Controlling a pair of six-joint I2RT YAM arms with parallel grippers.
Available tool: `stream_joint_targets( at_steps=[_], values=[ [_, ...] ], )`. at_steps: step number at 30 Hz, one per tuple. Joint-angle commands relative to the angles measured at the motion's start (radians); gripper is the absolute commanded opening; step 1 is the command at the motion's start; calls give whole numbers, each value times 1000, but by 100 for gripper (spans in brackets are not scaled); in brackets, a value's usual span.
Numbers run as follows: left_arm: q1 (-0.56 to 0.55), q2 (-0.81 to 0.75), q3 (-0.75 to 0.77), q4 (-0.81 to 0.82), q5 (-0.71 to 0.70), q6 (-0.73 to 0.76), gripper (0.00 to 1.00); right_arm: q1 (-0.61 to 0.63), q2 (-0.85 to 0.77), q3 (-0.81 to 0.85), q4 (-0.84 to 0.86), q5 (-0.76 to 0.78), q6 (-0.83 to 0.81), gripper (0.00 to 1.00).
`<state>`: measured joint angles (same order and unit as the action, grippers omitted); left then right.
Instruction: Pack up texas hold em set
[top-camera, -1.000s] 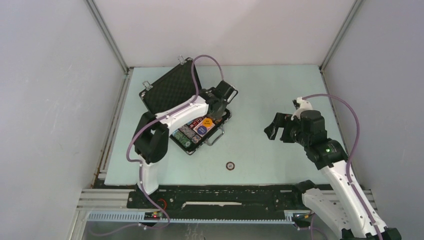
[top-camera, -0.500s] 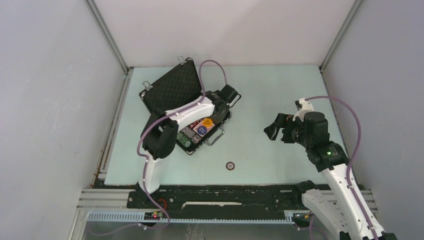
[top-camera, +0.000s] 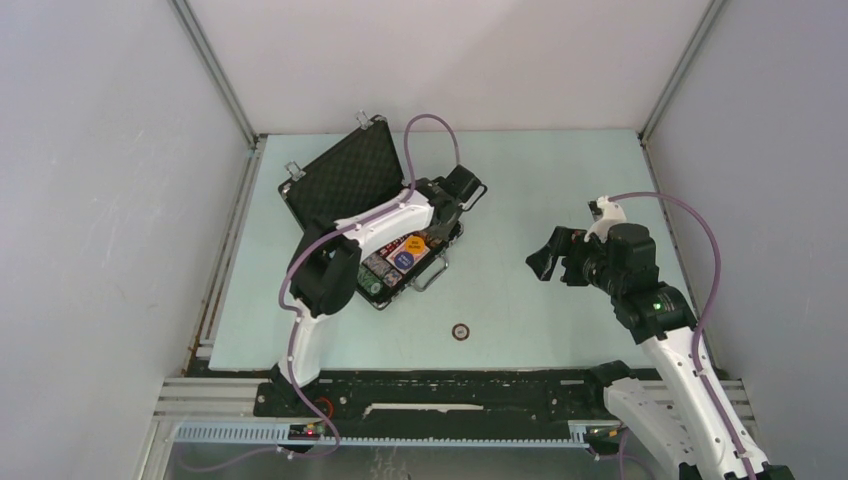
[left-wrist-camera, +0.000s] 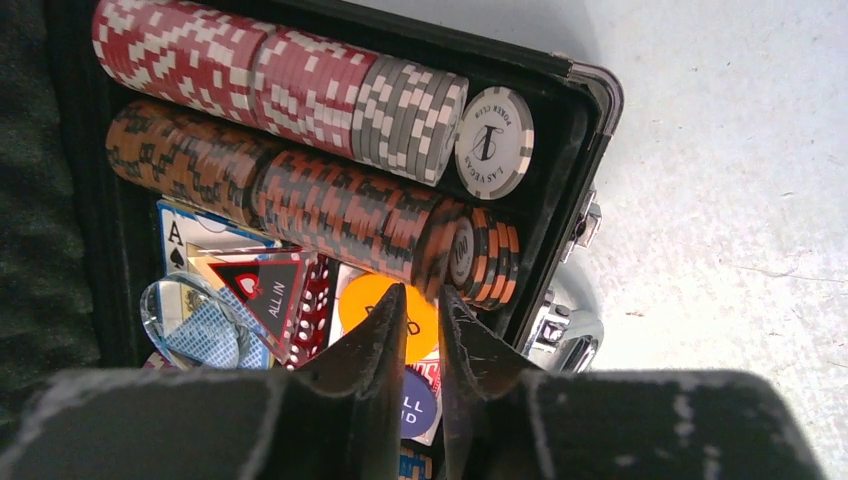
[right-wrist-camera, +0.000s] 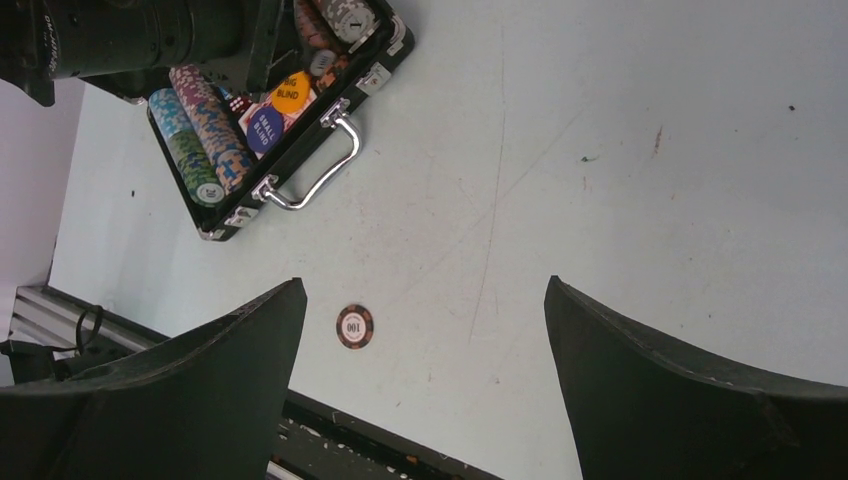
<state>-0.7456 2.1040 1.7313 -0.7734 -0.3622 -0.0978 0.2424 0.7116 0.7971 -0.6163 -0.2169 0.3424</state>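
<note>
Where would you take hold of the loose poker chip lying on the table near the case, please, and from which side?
Grip the loose chip by its rim, one finger on each opposite edge, coming straight down from above. It lies flat on the table, apart from the case, so only its thin edge offers purchase and nothing crowds it. The open right gripper looks handier.

The briefcase (top-camera: 345, 180) sits left on the table (top-camera: 530, 170), a loose chip (top-camera: 461, 331) before it

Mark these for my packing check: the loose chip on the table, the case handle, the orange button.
loose chip (right-wrist-camera: 354, 326), right wrist view, centre of its face.
case handle (right-wrist-camera: 330, 180), right wrist view, middle of its bar.
orange button (right-wrist-camera: 291, 92), right wrist view, its printed face.
</note>
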Motion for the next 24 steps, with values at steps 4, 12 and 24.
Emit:
stream_joint_targets(
  at_steps=[4, 12, 24],
  values=[
    [2, -42, 22, -17, -12, 24, 31, -6, 1, -7, 33, -19, -19, 98],
    [19, -82, 13, -3, 58, -15, 32, -6, 6, -7, 33, -27, -19, 97],
    [37, -44, 20, 15, 88, -41, 36, -6, 19, -10, 38, -36, -19, 96]
  ],
)
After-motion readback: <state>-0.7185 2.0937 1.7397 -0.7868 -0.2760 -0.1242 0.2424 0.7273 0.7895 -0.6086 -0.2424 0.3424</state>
